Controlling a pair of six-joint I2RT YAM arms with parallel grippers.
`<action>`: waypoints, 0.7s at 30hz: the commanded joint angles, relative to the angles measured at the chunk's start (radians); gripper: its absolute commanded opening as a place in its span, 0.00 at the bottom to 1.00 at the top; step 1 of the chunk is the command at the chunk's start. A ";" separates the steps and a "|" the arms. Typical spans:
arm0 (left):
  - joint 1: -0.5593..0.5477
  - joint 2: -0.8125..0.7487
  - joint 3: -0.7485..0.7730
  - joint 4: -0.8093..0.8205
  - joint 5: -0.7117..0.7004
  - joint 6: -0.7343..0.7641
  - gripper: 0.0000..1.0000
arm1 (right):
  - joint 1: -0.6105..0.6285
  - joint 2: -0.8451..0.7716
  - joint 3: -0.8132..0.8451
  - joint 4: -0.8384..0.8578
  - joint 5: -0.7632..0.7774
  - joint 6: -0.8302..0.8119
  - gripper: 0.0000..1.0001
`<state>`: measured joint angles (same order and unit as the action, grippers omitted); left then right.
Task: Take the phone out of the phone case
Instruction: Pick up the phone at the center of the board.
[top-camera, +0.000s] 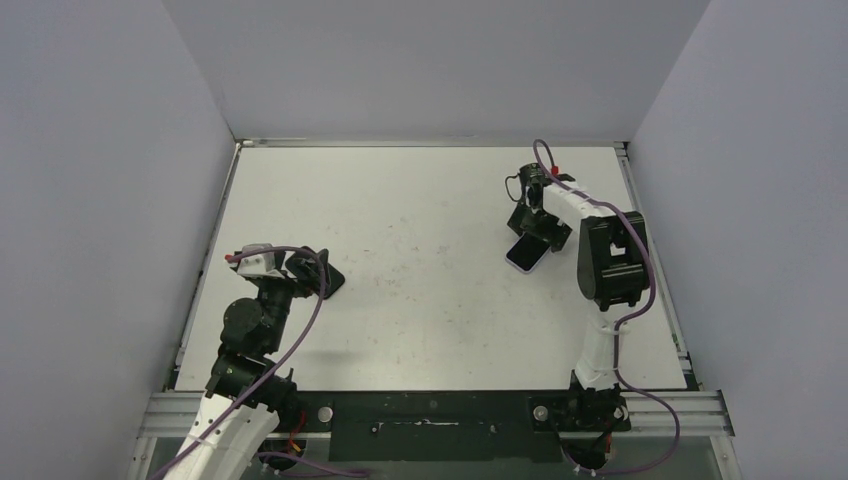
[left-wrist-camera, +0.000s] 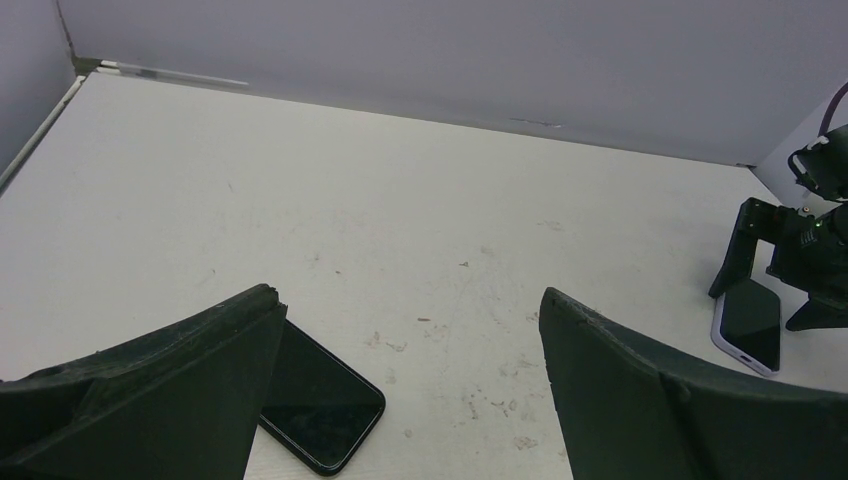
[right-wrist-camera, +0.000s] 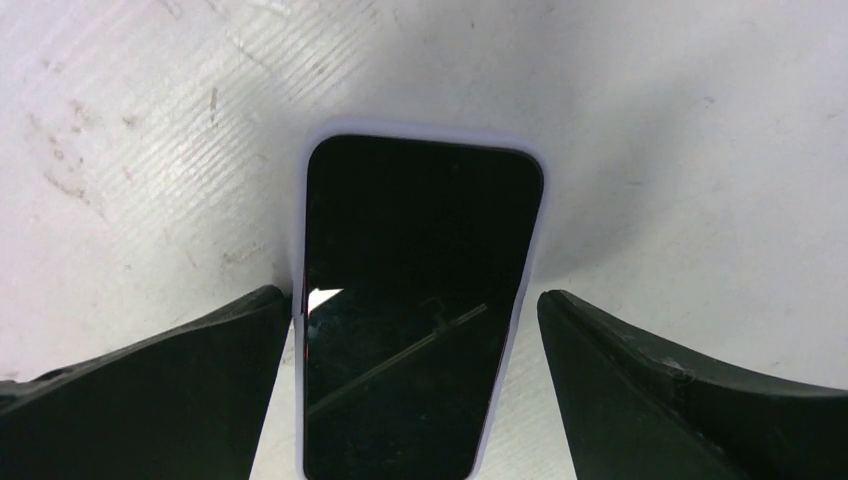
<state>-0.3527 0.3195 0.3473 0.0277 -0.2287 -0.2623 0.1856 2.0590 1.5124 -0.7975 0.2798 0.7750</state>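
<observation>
I see the right gripper opened wide astride the dark-screened phone in its lilac phone case; left gripper opened wide too.

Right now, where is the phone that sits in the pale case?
The cased phone lies screen-up on the right side of the table, between the open fingers of the right gripper; the right wrist view looks straight down on it.

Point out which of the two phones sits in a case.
The phone under the right gripper: a pale case rims its dark screen. The other phone, beside the left gripper, is bare black, with no rim.
</observation>
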 joint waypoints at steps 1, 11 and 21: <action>-0.006 -0.005 0.005 0.061 0.019 -0.013 0.97 | -0.002 -0.022 -0.088 0.067 -0.093 -0.028 1.00; -0.006 0.004 0.015 0.036 0.022 -0.035 0.97 | -0.003 -0.008 -0.189 0.140 -0.141 -0.078 0.94; -0.014 0.135 0.139 -0.278 0.015 -0.202 0.97 | 0.060 -0.065 -0.231 0.187 -0.135 -0.189 0.56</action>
<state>-0.3565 0.4061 0.3904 -0.1143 -0.2203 -0.3840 0.1898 1.9869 1.3514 -0.5766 0.1814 0.6640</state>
